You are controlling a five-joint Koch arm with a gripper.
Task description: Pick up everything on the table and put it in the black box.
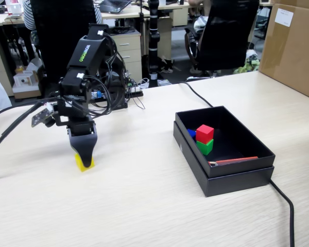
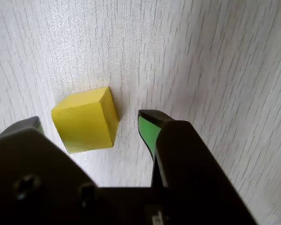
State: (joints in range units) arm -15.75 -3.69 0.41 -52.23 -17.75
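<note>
A yellow cube (image 1: 84, 164) (image 2: 85, 122) lies on the pale wood-grain table (image 1: 144, 206). My gripper (image 1: 85, 153) (image 2: 91, 121) stands over it, open. In the wrist view the cube sits between the two jaws, with a gap to the green-padded right fingertip (image 2: 146, 130). At the right of the fixed view is the black box (image 1: 237, 177). It holds a red cube (image 1: 205, 133) resting on a green cube (image 1: 205, 147), a blue cube (image 1: 191, 133) behind them, and a red strip (image 1: 236, 160) along its near wall.
A black cable (image 1: 284, 199) runs from the box's front right corner to the table's near edge, and another (image 1: 195, 94) lies behind the box. More cables (image 1: 10, 122) trail left of the arm. A big brown carton (image 1: 293, 46) stands at the back right.
</note>
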